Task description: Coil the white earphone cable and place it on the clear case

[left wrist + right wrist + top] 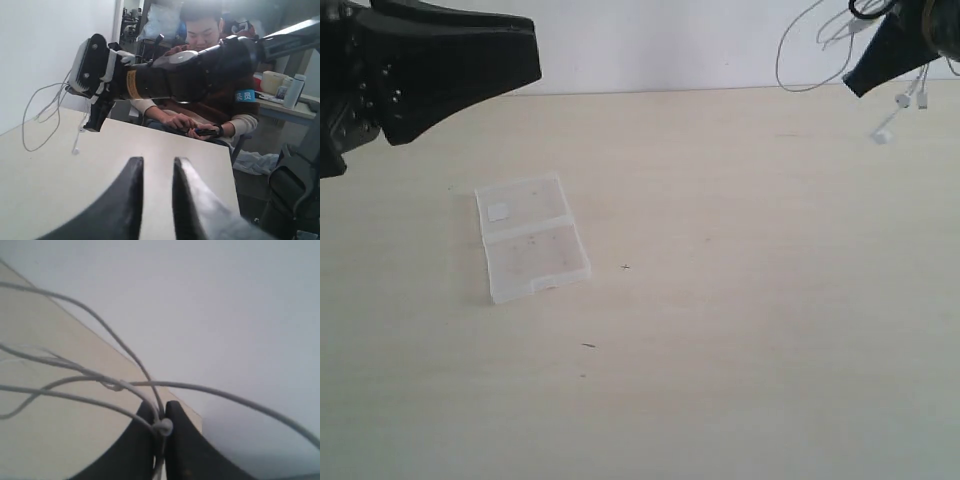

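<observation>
The right tool is pinching the white earphone cable with its jaws closed tight on it, holding it up over the far right corner of the surface. Loose loops are trailing out toward the wall and the earbuds are dangling below, so the coil is looking only roughly gathered. The left tool is hovering at the far left, its jaws showing a narrow gap with nothing between them. The clear case is lying opened flat and empty, well apart from the cable. Tidying, carrying across and setting down are remaining. The stretch between is lying bare, though the surface's back edge is running close by the hanging loops.
</observation>
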### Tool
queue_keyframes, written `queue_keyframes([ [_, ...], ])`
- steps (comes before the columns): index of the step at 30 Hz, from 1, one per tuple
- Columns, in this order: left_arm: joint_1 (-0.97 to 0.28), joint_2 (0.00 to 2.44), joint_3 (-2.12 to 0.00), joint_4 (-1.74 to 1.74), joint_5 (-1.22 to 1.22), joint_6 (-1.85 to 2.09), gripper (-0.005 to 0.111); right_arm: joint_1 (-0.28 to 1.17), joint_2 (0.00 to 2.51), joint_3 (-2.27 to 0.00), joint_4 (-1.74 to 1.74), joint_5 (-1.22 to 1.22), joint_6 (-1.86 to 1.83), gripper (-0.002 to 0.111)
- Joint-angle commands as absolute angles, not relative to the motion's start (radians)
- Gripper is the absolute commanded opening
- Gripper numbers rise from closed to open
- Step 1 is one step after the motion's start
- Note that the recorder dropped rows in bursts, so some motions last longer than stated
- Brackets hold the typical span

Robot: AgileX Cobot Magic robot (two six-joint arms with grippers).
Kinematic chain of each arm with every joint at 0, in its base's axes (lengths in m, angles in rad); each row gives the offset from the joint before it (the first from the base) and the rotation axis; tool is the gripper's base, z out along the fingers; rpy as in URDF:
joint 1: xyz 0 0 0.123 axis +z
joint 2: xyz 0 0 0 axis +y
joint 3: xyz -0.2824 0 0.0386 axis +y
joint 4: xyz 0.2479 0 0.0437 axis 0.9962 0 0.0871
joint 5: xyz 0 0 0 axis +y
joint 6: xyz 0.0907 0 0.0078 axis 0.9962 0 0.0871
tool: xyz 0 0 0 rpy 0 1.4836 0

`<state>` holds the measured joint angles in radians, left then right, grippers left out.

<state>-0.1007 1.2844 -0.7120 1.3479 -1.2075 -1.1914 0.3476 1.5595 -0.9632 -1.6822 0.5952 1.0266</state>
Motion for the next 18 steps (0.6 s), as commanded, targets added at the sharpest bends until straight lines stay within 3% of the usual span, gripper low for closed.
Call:
queue_keyframes([
  [1,-0.099,1.248,-0.708,1.401,-1.221,-1.210,0.000,0.349,1.647,-1.054,-1.364,0.715,0.720,0.000],
  [8,-0.099,1.238,-0.672,1.360,-1.221,-1.224,0.000,0.349,1.746,-1.293,-0.560,0.816,0.091,0.000],
  [18,-0.003,1.128,-0.539,1.262,-1.221,-1.175,0.000,0.349,1.745,-1.413,0.117,0.763,-0.300,0.000],
])
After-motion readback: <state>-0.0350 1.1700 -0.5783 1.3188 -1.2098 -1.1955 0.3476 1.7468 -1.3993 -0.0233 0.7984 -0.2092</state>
